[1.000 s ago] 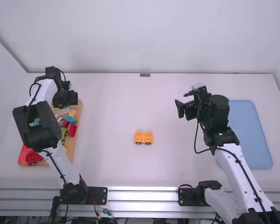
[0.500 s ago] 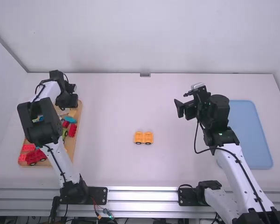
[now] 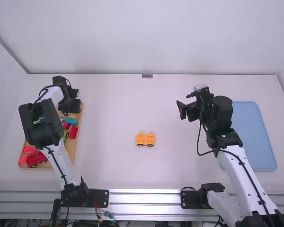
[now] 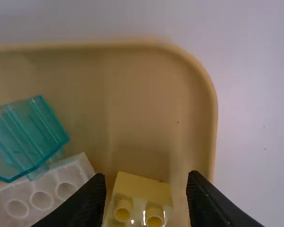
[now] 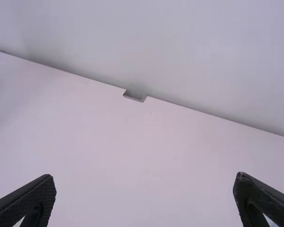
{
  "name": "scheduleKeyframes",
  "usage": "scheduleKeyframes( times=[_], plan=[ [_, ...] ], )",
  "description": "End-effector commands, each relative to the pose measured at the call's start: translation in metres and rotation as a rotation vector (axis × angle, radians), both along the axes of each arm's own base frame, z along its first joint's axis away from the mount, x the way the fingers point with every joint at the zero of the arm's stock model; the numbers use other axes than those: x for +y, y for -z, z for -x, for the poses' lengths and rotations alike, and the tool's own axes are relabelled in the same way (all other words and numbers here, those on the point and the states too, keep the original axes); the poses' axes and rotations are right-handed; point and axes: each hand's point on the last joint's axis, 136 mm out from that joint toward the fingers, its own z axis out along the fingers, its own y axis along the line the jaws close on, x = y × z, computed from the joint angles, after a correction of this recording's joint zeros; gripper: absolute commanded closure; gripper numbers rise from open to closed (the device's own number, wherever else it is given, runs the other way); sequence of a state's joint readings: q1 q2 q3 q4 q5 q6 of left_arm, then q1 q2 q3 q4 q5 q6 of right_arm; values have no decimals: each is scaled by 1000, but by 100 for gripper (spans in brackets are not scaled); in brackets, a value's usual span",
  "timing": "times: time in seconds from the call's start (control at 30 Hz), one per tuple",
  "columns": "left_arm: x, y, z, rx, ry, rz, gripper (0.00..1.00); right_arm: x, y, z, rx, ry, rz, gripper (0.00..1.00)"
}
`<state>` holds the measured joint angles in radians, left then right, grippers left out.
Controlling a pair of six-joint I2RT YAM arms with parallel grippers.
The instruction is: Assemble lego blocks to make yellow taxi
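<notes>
Looking at the high view first: the yellow wheeled piece [image 3: 141, 139], the taxi bit so far, sits by itself on the white table [image 3: 109, 165] around the middle, wheels facing the camera side. Over on the left there's a tan tray [image 3: 77, 142] with a bunch of parts in it, including a red wheeled piece [image 3: 36, 158] near its closer end and a smaller red block [image 3: 73, 132] farther up. The left gripper [image 3: 70, 105] is over the far end of that tray. The right gripper [image 3: 184, 102] is up above the table, well off to the right of the yellow piece, and past it a blue tray [image 3: 255, 137] lies flat on the table.

Left wrist view: those fingers are spread, one out to each side of a yellow block [image 4: 144, 187] in the tray corner, with a visible gap on both sides, so it's not gripped. The block has a couple of round studs facing the camera. Just beside it is a white block [image 4: 68, 177] with round studs, and a see-through teal piece [image 4: 26, 132] is up against that one.

Right wrist view: fingers are wide apart, bare white tabletop between them. There's a small gray bracket [image 5: 135, 96] at the table's far edge.
</notes>
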<state>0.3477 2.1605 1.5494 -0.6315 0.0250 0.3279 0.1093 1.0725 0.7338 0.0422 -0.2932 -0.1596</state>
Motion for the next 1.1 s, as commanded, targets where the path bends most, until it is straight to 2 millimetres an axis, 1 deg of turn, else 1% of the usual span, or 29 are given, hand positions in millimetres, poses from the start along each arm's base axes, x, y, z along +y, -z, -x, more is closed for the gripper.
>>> scheduleKeyframes(
  times=[0.0,0.07,0.17,0.3,0.4,0.5,0.57,0.63,0.7,0.73,0.77,0.8,0.9,0.93,0.97,1.07],
  plan=[
    [-2,7,5,16,25,9,55,2,-19,-4,-38,-6,-12,1],
    [-5,11,8,29,50,7,58,2,-19,-3,-36,-6,-11,1],
    [-3,15,12,41,44,-5,58,2,-18,-3,-35,-6,-11,1],
    [8,17,22,83,-11,-58,57,2,-19,-3,-36,-6,-12,1],
    [7,18,26,102,-9,-65,57,2,-19,-3,-36,-7,-12,1],
    [9,18,28,105,-12,-64,61,2,-19,-3,-36,-7,-12,1],
    [8,18,29,111,-10,-55,71,2,-19,-3,-36,-5,-11,2],
    [8,18,30,115,-15,-58,83,2,-19,-3,-36,-6,-11,1],
    [8,18,30,113,-19,-58,85,2,-19,-3,-36,-6,-12,1],
    [8,17,27,104,-16,-61,91,2,-19,-3,-37,-6,-11,1],
    [7,16,25,101,-15,-62,94,2,-19,-4,-38,-6,-11,1],
    [7,12,21,92,-34,-62,98,2,-20,-4,-40,-6,-12,1],
    [7,-6,13,69,-124,-38,98,2,-20,-4,-42,-6,-12,1],
    [6,-10,10,63,-132,-25,98,2,-20,-4,-42,-6,-12,1],
    [0,-21,5,50,-125,16,98,2,-20,-4,-40,-6,-11,1],
    [-8,-41,-4,30,-106,68,98,2,-18,-3,-35,-4,-11,1]
  ],
)
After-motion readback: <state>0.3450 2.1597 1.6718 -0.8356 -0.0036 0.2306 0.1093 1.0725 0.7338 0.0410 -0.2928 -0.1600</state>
